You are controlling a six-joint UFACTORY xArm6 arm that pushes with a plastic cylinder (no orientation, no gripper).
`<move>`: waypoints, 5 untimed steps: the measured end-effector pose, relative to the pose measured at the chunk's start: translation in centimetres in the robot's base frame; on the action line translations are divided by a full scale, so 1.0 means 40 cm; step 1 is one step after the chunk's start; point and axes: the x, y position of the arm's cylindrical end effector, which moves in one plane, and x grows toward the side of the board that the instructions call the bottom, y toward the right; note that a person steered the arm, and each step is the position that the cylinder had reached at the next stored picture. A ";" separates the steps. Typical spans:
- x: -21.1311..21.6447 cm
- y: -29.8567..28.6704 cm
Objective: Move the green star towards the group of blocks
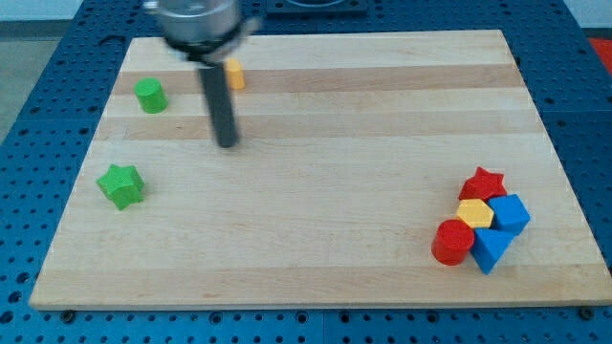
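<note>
Green star (120, 185) lies lower-left of my tip (228, 144), apart.

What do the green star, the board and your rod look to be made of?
Green star: probably matte moulded plastic or painted wood, since the colour is flat and even with no grain showing. Board: pale wood in glued strips, with visible grain bands and a satin sheen. Rod ending in my tip: dark and smooth, likely metal or hard plastic; blur leaves it open. The tip sits up and right of the star.
</note>
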 end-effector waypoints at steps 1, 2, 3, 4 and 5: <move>0.083 -0.237; 0.171 -0.365; 0.202 -0.302; 0.156 -0.106; 0.106 0.119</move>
